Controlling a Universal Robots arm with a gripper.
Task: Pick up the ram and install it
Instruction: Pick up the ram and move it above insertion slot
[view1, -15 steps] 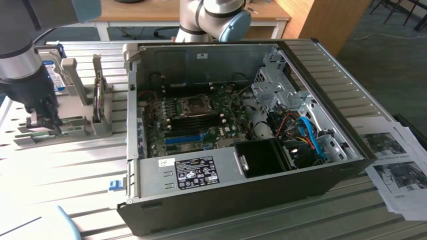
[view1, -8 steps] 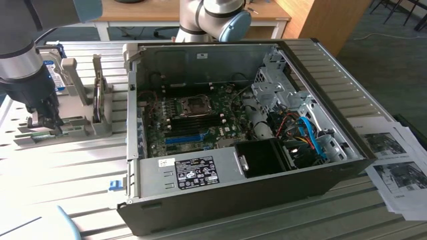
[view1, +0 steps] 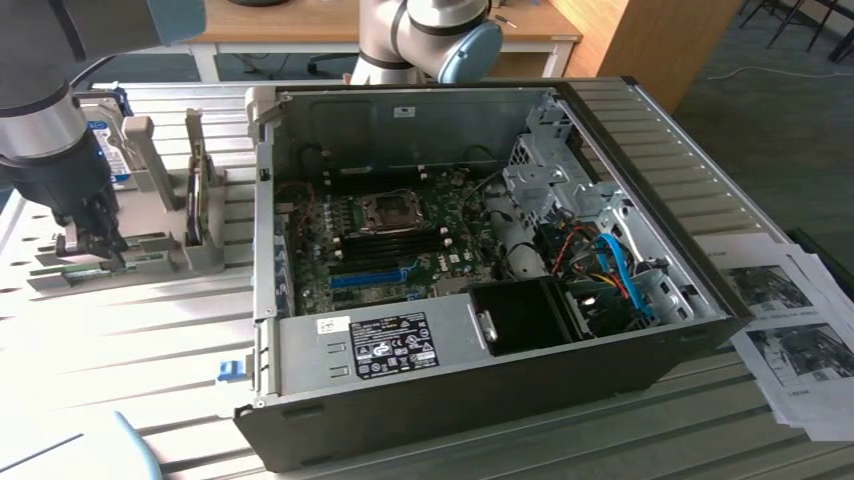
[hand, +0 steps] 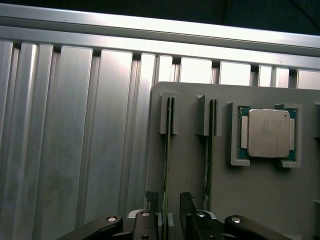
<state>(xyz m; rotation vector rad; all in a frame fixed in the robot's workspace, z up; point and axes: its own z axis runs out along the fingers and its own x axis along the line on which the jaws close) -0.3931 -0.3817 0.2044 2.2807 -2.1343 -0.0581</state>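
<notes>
Now at the holder, claw spread around the ram

I have the claw (hand: 167, 212) open, its dark fingers (hand: 151, 200) on either side of the thin green circuit-board ram stick (hand: 166, 160), not pinching it; the stick stands on edge in a slot of the grey moulded holder (hand: 190, 165) on the ribbed aluminium counter (hand: 75, 140), I judge so its flat faces can be gripped; the open black computer case (view1: 534, 400) waits nearby.
</notes>
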